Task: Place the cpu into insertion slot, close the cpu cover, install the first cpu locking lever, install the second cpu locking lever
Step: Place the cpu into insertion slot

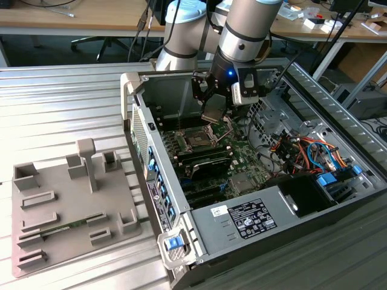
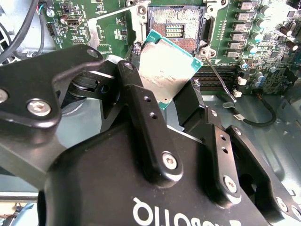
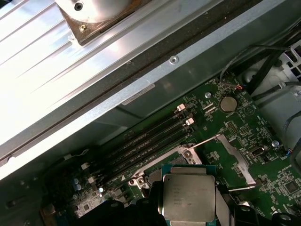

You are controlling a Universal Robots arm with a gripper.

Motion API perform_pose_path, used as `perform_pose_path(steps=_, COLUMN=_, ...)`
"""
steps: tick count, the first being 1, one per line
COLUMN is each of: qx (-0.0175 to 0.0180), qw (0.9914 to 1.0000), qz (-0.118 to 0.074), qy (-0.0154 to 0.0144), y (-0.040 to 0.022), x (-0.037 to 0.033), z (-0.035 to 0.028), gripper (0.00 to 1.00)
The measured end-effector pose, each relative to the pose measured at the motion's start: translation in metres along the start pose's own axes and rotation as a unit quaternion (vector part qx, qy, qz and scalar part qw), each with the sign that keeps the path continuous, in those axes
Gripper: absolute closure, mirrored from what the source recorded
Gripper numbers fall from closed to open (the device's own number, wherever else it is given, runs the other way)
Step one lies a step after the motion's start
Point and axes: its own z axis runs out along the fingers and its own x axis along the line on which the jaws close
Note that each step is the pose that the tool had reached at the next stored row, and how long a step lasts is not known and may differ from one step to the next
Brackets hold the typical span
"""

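Hanging tilted above the board, the cpu (image 2: 167, 70) is pinched by its edges in the hand (image 2: 162, 87), whose two black fingers are clenched on it from either side. In the exterior view the pair sits in the upper middle of the frame, inside the open computer case (image 1: 130, 103). The insertion slot (image 2: 175, 30) lies just past the chip, dark and bare with its contact field exposed, so the chip is near the slot but apart from it and not yet seated. The cpu cover (image 3: 233, 157) stands swung open beside the slot. A thin wire locking lever (image 2: 218, 75) juts free from the slot's corner rather than lying latched. On that reading none of the four steps is complete: the first is under way, and the cover and both levers are left to do.

The case lies on its side, lid off, on a ribbed metal desk (image 1: 60, 103). It holds:
- the green motherboard (image 1: 242, 160);
- long dark memory slots (image 3: 146, 139) running next to the socket;
- a grey labelled unit (image 1: 251, 217) toward the lower middle of the exterior view;
- a tangle of orange and blue cables (image 1: 308, 151) at the right of that view.

At the lower left of the exterior view a grey fixture tray (image 1: 66, 205) rests on the desk, with raised blocks and grooves across it. A thin green strip (image 1: 60, 228) lies in one of the grooves.
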Motion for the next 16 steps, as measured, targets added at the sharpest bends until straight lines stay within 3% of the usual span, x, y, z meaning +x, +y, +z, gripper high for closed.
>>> perform_pose_path(steps=16, qx=-0.0001, qw=0.99998, qz=0.007, qy=-0.0006, y=-0.0001, x=0.0, z=0.0011, gripper=0.45)
